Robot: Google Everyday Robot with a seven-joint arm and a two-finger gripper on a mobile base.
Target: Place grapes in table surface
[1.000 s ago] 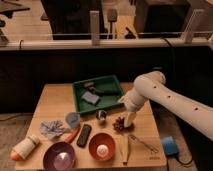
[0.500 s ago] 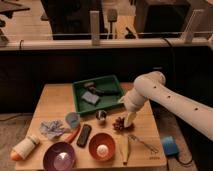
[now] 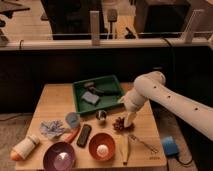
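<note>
The grapes (image 3: 118,124), a small dark reddish-purple cluster, lie on the table surface (image 3: 55,102) right of centre, just below the green tray. My gripper (image 3: 129,119) points down at the end of the white arm and sits at the right side of the cluster, well above the table. Whether it touches the grapes I cannot tell.
A green tray (image 3: 95,80) with grey items stands behind the grapes. A shiny dark ball (image 3: 101,116), grey cup (image 3: 72,120), blue cloth (image 3: 52,129), black bar (image 3: 84,135), orange bowl (image 3: 102,146), purple bowl (image 3: 59,156), white bottle (image 3: 25,147) and utensils (image 3: 142,143) crowd the front.
</note>
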